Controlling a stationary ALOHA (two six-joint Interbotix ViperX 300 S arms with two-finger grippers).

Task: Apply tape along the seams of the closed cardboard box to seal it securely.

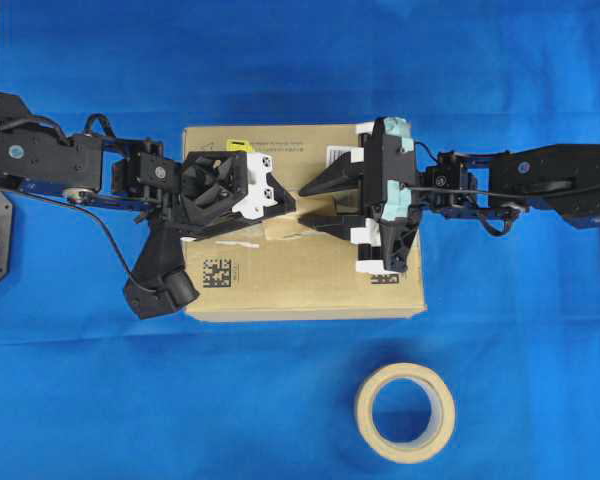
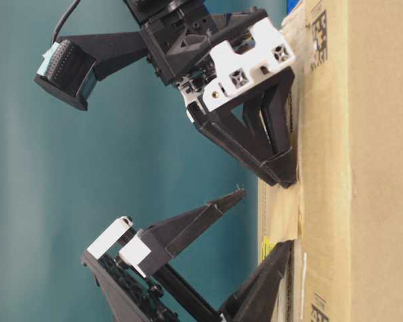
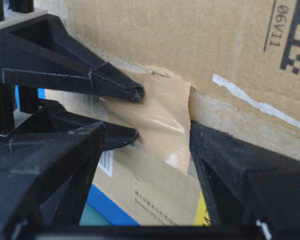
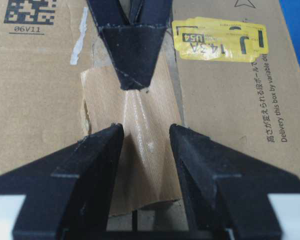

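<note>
A: Where does the tape [image 4: 135,150] sit?

B: Across the seams [image 3: 250,102] at the middle of the cardboard box [image 1: 310,275] top, puckered and partly lifted, not flat.

A: Tools?

B: Left tool [image 1: 280,196] spread wide, holding nothing, tips beside the strip. Right tool [image 1: 310,205] also wide, one finger [image 2: 272,278] touching the box, empty.

A: Step in hand?

B: Strip placed. By my judgement, the next move calls for pressing it smooth along the slit. Spare roll [image 1: 405,412] lies near the worktop's front edge.

Both grippers — left [image 1: 280,196], right [image 1: 315,205] — jaws spread.
</note>
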